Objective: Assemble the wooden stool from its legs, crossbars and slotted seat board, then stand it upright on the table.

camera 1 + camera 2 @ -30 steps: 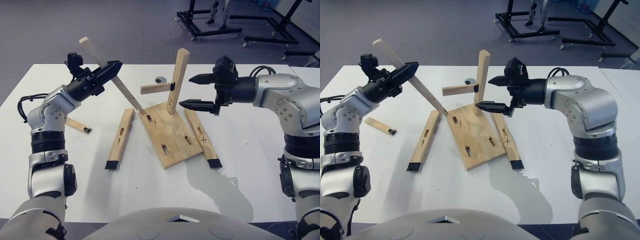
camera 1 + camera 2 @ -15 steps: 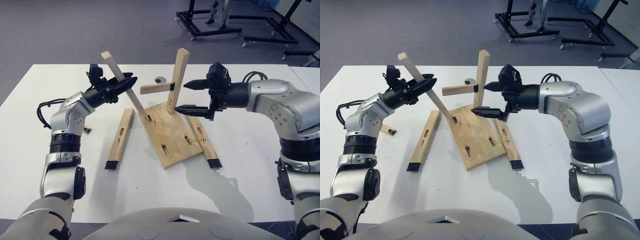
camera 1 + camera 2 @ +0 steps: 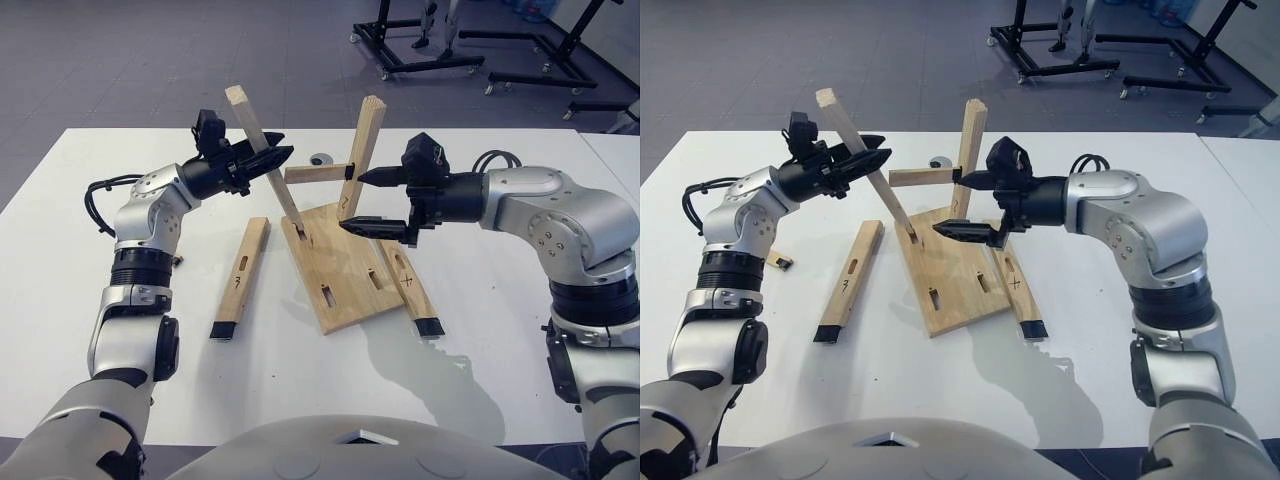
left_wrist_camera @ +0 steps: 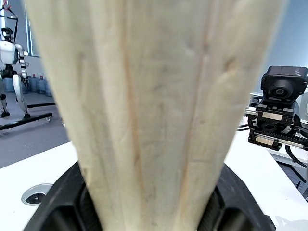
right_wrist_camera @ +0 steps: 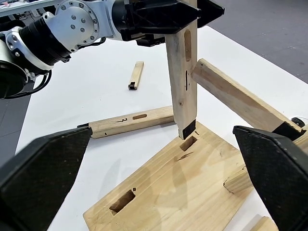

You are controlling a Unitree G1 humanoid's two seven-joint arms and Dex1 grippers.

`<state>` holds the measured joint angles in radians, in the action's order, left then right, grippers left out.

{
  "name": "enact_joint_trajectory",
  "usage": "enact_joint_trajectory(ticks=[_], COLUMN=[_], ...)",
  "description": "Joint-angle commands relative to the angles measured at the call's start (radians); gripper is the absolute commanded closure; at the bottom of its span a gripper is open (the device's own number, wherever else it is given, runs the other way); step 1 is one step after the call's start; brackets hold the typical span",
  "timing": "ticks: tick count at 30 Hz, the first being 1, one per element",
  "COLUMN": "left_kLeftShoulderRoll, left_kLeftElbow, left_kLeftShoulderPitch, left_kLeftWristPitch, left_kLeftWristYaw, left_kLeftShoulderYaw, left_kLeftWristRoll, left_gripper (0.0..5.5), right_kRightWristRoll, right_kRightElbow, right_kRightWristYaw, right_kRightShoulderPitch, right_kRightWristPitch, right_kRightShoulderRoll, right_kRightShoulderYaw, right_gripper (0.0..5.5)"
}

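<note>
Pale wood fills your left pincer (image 3: 280, 157), which is clenched around the upper part of a leg (image 3: 287, 203). That leg's long axis is tilted, with its top leaning toward the far-left corner of the counter (image 3: 500, 350). Its dark lower end sits at the mouth of a slot (image 5: 187, 143) near the far-left corner of the seat board (image 3: 345, 285). You cannot tell whether the end has entered the slot. The board lies flat at the middle of the counter.

The coming move turns on that tilt. The leg likely has to come upright over the slot before it will push down, and the left arm alone has it.

Your right pincer (image 3: 355, 202) is released, jaws wide apart and holding nothing. It sits just beside the seated upright leg (image 3: 362, 140), which carries a crossbar (image 3: 315, 175); whether it touches that leg is unclear. Two more legs (image 3: 240, 275) (image 3: 408, 285) lie flat on either side of the board.
</note>
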<state>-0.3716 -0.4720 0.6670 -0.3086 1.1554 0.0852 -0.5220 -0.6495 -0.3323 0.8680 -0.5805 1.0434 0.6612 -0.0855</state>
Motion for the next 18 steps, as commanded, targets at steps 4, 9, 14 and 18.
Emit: enact_joint_trajectory(ticks=[4, 9, 14, 18], left_kLeftShoulderRoll=[0.008, 0.007, 0.026, 0.04], left_kLeftElbow=[-0.056, -0.091, -0.102, -0.131], left_kLeftShoulderPitch=[-0.004, -0.001, 0.008, 0.022], left_kLeftWristPitch=[0.011, 0.002, -0.004, 0.01], left_kLeftWristYaw=[0.009, 0.024, 0.027, 0.031], left_kLeftShoulderYaw=[0.013, 0.033, 0.043, 0.036], left_kLeftWristRoll=[0.011, 0.001, -0.009, 0.003], left_gripper=[3.48, 3.48, 3.48, 3.48], right_kRightWristRoll=[-0.014, -0.017, -0.02, -0.024], right_kRightElbow=[-0.019, -0.016, -0.009, -0.014], right_kRightWristYaw=[-0.006, 0.005, 0.014, 0.007], right_kRightShoulderPitch=[-0.003, -0.011, -0.023, -0.023], right_kRightWristPitch=[0.011, 0.009, 0.009, 0.013], right_kRightShoulderRoll=[-0.003, -0.003, 0.002, -0.003], right_kRightShoulderYaw=[-0.008, -0.018, -0.026, -0.029], right_gripper=[0.1, 0.1, 0.1, 0.1])
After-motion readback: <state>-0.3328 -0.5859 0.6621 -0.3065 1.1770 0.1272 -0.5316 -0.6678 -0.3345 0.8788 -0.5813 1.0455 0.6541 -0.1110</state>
